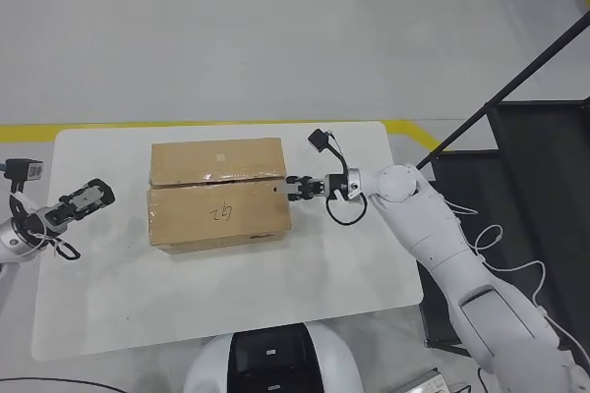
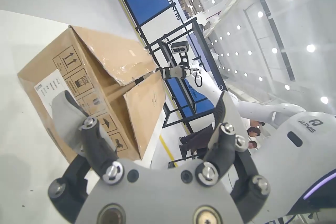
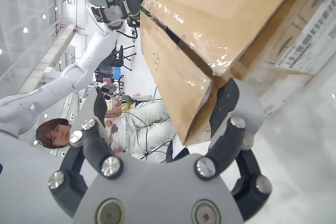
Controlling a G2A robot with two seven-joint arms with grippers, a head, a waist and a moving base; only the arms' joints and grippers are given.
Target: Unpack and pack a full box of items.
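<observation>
Top view, box: a brown cardboard box (image 1: 216, 196) sits near the middle of the white bench (image 1: 226, 295). Its two top flaps (image 1: 216, 162) are folded down, meeting along a seam (image 1: 216, 181) that runs the length of the box.
Top view, right gripper: the right gripper (image 1: 293, 187) is at the box's right end, level with the seam, its tips touching the cardboard edge.
Top view, left gripper: the left gripper (image 1: 100, 194) is over the bench off the box's left end, apart from it and pointing toward it.
Left wrist view, fingers: the fingers (image 2: 65, 109) are spread wide with nothing between them.
Left wrist view, box: it stands beyond the tips, showing an end with a white label (image 2: 50, 88) and printed handling marks. The flaps gape slightly at this end, with glossy tape (image 2: 126, 67) along their edges.
Right wrist view, fingers: spread wide and closed on nothing. One finger (image 3: 231, 99) lies just beside the corner of the nearer flap, and whether it touches the flap is unclear. The other is well clear of the box.
Right wrist view, box: it is close in front, with torn tape along the parted seam.
</observation>
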